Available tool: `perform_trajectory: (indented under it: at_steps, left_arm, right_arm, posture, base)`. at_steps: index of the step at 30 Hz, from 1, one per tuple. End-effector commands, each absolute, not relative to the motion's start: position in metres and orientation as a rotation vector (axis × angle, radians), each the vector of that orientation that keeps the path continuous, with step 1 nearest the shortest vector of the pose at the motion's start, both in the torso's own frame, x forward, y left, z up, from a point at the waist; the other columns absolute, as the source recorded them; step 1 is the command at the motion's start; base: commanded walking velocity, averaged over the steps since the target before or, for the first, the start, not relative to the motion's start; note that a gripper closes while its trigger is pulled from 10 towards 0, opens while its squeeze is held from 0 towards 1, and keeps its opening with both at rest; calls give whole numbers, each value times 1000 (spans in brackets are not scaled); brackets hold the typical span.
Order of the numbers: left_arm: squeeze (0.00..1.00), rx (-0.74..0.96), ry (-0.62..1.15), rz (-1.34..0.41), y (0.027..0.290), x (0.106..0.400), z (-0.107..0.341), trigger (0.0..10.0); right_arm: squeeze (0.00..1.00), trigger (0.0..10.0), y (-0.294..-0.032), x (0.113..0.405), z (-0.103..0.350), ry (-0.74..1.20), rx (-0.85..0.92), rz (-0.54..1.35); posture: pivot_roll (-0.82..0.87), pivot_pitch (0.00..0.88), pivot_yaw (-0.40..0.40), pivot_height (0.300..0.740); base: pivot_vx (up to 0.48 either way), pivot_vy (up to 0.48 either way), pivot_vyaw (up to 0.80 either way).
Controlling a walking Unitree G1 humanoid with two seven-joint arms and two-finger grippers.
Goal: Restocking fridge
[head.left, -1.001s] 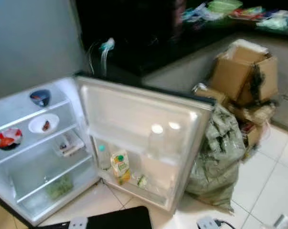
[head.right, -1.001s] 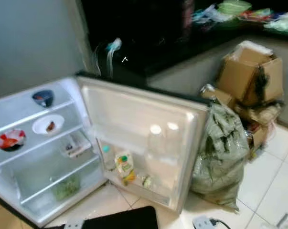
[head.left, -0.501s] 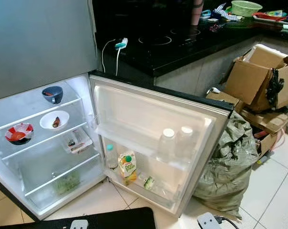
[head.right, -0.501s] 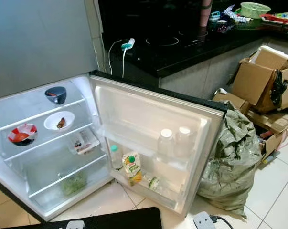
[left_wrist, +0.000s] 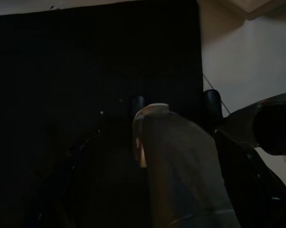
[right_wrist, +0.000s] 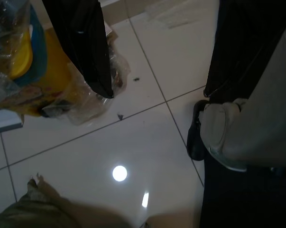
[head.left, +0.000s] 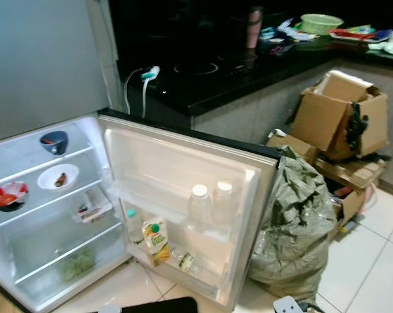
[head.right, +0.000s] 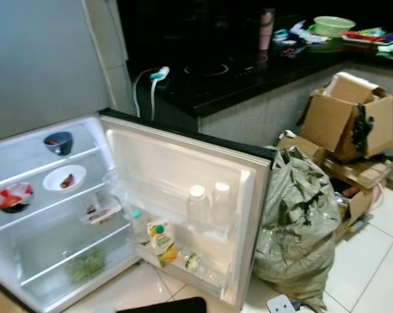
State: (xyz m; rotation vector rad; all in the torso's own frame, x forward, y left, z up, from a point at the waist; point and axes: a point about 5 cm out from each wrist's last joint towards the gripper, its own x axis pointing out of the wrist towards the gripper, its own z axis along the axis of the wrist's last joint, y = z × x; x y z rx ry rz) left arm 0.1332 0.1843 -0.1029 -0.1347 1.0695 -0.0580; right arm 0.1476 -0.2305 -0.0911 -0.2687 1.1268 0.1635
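Note:
The small fridge stands open on the floor, its door swung toward me. Two white-capped bottles, a juice carton and a teal-capped bottle sit in the door racks. On the shelves are a blue bowl, a white bowl, a red-and-white bowl, a packet and greens. In the dark left wrist view my left gripper is shut on a pale bottle. My right gripper hangs open over white floor tiles.
A stuffed grey-green sack leans against the door's outer edge, with torn cardboard boxes behind it. A black counter runs behind the fridge. A plastic bag of yellow and blue goods lies on the tiles. A white part of my own arm shows by the sack.
The head camera has swung, so the whole scene has shifted left and the blur has cleared. Nothing in the fridge has moved.

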Motion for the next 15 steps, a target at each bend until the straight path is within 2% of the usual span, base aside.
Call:
perform_trajectory:
  at_steps: [1,9,15]
  left_arm:
    - [0,-130,1082,-65,185,130,-104,10000]
    - [0,-129,1089,-75,183,129,-105,10000]
    - [0,-159,1069,-45,182,131,-104,10000]
  right_arm:
    - [0,10000,-227,149,-92,1126,-262,169]
    - [0,10000,-232,149,-90,1126,-264,149]
    - [0,10000,-238,149,-89,1128,-270,127]
  posture:
    - [-51,5,-4,740]
    - [-51,7,-8,740]
    - [-49,8,-10,740]
  base:
    - [0,-292,0]
    - [0,-474,0]
    - [0,-44,0]
